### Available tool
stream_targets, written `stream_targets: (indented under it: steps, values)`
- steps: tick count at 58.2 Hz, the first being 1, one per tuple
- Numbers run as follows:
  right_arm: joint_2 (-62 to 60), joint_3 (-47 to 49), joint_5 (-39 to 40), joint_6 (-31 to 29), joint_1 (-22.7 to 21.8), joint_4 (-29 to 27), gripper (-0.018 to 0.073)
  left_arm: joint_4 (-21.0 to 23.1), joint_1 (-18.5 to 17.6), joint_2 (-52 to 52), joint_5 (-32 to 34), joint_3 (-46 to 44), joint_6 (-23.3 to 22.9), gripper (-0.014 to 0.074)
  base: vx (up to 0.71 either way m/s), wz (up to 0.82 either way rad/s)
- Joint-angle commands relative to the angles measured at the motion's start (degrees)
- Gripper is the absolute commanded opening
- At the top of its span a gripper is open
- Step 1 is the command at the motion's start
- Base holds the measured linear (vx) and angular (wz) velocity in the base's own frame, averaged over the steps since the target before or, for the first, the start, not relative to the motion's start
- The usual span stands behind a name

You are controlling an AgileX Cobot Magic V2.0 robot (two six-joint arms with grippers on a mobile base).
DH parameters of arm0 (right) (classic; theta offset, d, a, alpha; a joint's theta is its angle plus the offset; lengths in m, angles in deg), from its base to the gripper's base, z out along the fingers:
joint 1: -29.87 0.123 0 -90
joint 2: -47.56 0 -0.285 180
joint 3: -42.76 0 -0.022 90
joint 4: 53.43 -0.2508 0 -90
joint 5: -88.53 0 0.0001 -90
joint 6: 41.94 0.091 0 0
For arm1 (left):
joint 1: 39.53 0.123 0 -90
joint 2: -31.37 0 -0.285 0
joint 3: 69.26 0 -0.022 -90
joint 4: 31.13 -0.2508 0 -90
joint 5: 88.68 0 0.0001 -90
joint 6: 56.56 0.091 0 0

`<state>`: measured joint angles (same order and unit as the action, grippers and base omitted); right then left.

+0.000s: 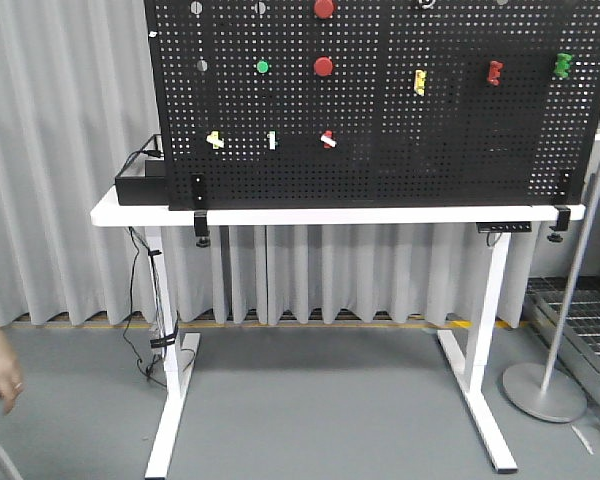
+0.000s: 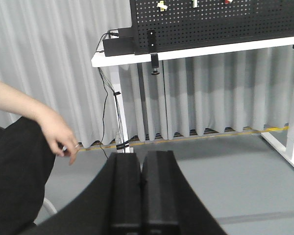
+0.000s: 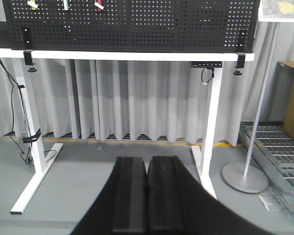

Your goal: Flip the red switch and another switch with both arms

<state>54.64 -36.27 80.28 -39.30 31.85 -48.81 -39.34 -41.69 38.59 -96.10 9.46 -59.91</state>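
Open floor (image 3: 88, 161) between fingers (image 3: 130, 196) and table (image 3: 137, 55)

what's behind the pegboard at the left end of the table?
A black box sits on the white table, poking out past the pegboard. The board covers the rest of it and anything else behind.
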Motion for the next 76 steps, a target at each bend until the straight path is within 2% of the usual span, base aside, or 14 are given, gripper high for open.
stream_targets:
  steps: [1, 76]
  values:
    - [-0.6, -0.3, 4.6, -0.3, -0.4, 0.6, -0.0006, 0.4, -0.2, -0.3, 4.3, 0.9, -0.2, 0.0002, 0.22, 0.03]
    - [-0.6, -0.3, 4.6, -0.3, -0.4, 0.6, -0.0006, 0.4, -0.2, -0.3, 4.3, 0.9, -0.2, 0.0002, 0.36, 0.01]
